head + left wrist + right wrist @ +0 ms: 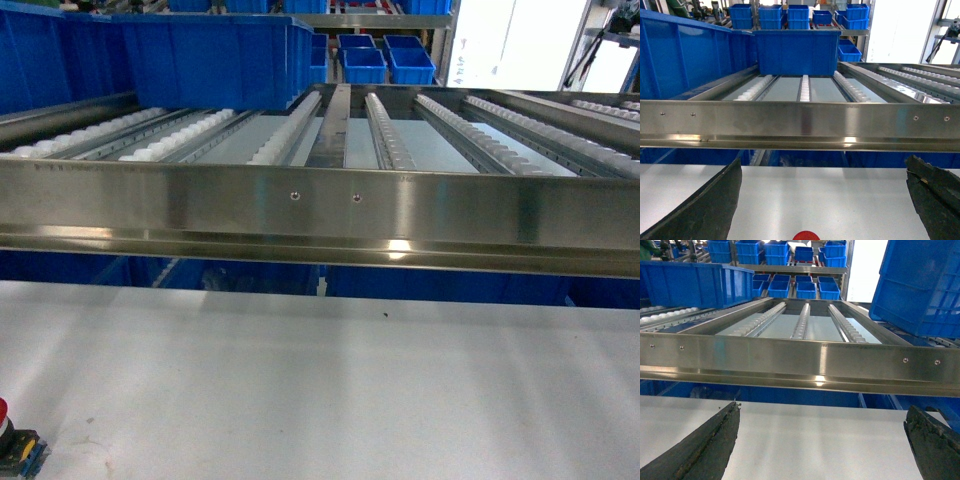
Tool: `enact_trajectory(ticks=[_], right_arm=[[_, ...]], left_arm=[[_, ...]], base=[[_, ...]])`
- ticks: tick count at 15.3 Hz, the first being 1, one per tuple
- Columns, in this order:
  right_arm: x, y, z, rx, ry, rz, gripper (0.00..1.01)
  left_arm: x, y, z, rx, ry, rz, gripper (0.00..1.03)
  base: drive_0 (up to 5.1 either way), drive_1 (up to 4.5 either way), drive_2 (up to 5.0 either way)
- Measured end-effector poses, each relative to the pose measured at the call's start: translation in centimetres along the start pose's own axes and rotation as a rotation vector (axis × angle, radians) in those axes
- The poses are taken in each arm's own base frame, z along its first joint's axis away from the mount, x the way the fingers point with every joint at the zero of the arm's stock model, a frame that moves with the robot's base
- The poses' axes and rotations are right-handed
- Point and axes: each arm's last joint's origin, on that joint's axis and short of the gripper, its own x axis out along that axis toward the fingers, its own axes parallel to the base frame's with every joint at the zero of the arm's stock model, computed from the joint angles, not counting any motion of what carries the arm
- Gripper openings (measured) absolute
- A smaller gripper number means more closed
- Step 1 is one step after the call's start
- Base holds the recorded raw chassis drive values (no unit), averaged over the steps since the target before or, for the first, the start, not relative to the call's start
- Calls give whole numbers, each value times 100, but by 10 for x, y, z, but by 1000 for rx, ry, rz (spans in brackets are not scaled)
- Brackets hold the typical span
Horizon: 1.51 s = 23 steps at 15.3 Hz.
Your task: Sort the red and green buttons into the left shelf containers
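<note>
Landmark: stainless front rail of the shelf, running across all three views.

1. Bench: pale grey surface on the near side of the rail, lying below it.
2. Red button: red cap on a dark body, standing on the bench well in front of the rail, at the far left edge of the head view and cut off by the frame. The left wrist view shows the red cap at its bottom edge, between the two fingers, touched by neither.
3. Green button: not seen in any view.
4. Left gripper: jaws spread wide, dark fingers at either side of the frame, holding nothing, over the bench in front of the rail.
5. Right gripper: jaws spread wide, dark fingers at either side, holding nothing, bare bench between them, in front of the rail.
6. Roller tracks: rows of white rollers in steel channels, running back from the rail.
7. Blue bin: large, resting on the tracks behind the rail, left of centre in the head view; seen end-on in the left wrist view.
8. Second blue bin: behind the rail at far left.
9. Small blue bins: on racking far behind the rail.
</note>
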Motion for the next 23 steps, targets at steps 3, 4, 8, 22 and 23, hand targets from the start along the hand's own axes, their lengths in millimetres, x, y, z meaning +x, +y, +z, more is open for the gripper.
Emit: enact_trajectory(ticks=[3,4,8,22,23], right_arm=[[0,0,0,0,0,0,98],[0,0,0,0,0,0,98],[6,14,1,-75,4,21,98],[120,-14,-51,-99,550,-74,98],[121,-15,-52,-91,568,-76,98]], left_arm=[[0,0,0,0,0,0,98],[0,0,0,0,0,0,98],[2,12,4,-13,-31,22,98],[102,-3,0,-28,263,-200,98],[102,-3,0,-28,262,-200,98]], base=[[0,0,0],[0,0,0],[0,0,0],[0,0,0],[0,0,0]])
